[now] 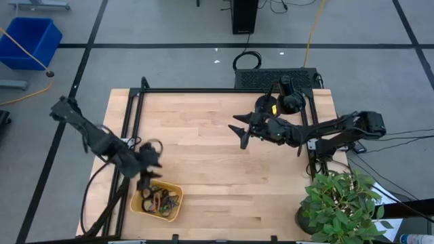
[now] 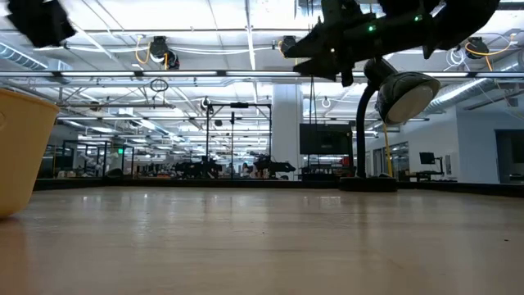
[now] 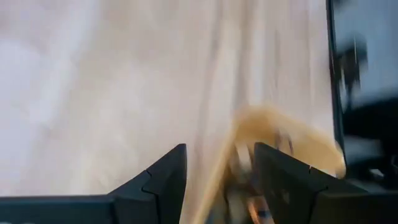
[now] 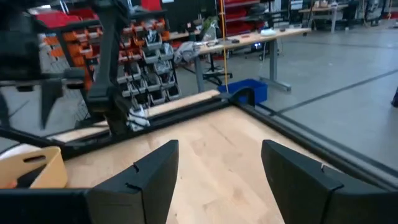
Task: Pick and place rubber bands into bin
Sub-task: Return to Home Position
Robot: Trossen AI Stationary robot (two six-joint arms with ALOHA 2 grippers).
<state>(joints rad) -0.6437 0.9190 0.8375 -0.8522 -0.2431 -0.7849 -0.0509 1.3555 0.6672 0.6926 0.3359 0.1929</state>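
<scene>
The orange-yellow bin (image 1: pixel 157 202) rests flat on the wooden table near its front left corner, and several rubber bands (image 1: pixel 164 199) lie tangled inside it. My left gripper (image 1: pixel 145 179) hangs just above the bin's far left edge, slanting downward. In the blurred left wrist view its fingers (image 3: pixel 166 179) stand apart, with the bin (image 3: pixel 292 140) below them and nothing between them. My right gripper (image 1: pixel 243 133) hovers open over the table's middle right, pointing level toward the left, with nothing between its fingers (image 4: pixel 149 177).
A potted plant (image 1: pixel 342 203) stands at the table's near right corner. A black lamp base (image 1: pixel 285 100) sits at the far right. Black frame rails (image 1: pixel 132 125) run along the table's left side. A blue tub (image 1: pixel 30 41) is on the floor beyond.
</scene>
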